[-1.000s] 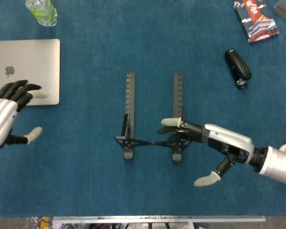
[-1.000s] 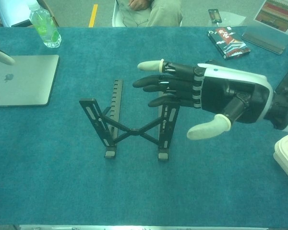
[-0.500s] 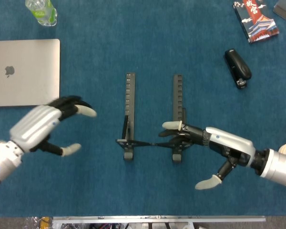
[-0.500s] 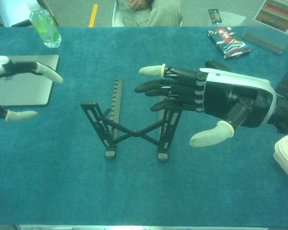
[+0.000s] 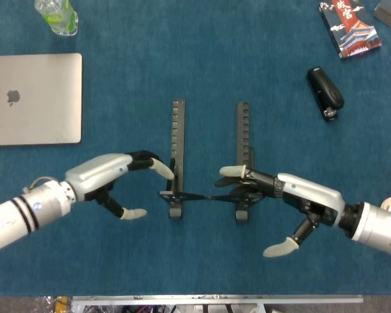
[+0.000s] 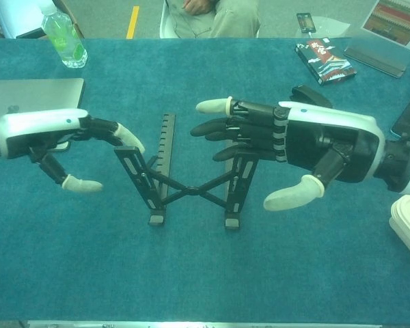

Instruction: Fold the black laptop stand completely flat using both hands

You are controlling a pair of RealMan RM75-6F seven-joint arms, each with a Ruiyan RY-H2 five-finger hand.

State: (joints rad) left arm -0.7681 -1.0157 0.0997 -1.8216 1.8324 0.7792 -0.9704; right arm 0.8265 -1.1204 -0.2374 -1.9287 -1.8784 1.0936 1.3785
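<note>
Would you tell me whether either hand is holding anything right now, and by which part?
Nothing is clearly gripped. The right hand rests its fingers on the laptop stand at its right raised arm; the left hand reaches the left arm, fingers spread.

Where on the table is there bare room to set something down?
Bare cloth lies between the bottle and the book, beyond the stand, and along the near edge below both hands. Crowded: the centre, with the left hand and right hand flanking the stand.

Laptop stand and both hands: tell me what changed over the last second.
The left hand swept from over the laptop to the laptop stand, fingertips now at its left upright, nothing gripped. The right hand stayed with fingers at the right upright. The stand remains propped open.
</note>
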